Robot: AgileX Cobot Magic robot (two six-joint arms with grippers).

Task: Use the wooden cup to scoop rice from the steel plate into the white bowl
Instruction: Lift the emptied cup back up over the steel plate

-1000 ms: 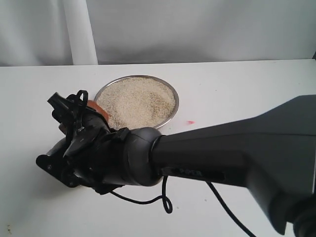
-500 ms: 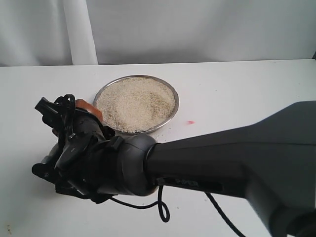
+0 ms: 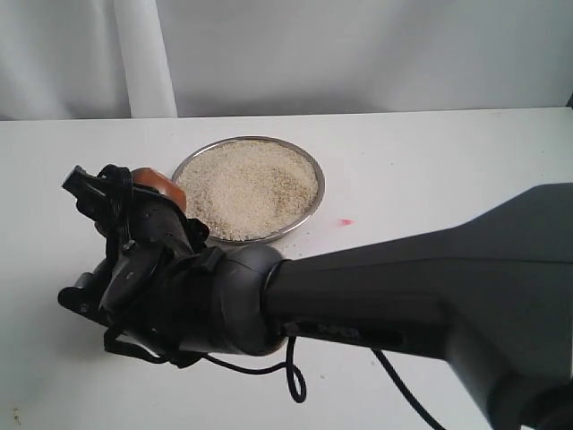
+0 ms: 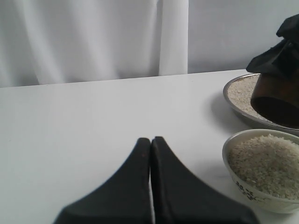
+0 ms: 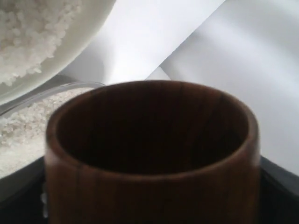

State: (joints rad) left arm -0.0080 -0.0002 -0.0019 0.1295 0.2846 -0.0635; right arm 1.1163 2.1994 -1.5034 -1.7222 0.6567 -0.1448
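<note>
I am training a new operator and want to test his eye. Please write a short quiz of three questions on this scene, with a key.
1. True or false: the bowl is empty.
2. Which arm holds the cup? A the left arm; B the right arm; C neither.
3. Fill in: the plate is filled with ____.

Key: 1 false; 2 B; 3 rice.
</note>
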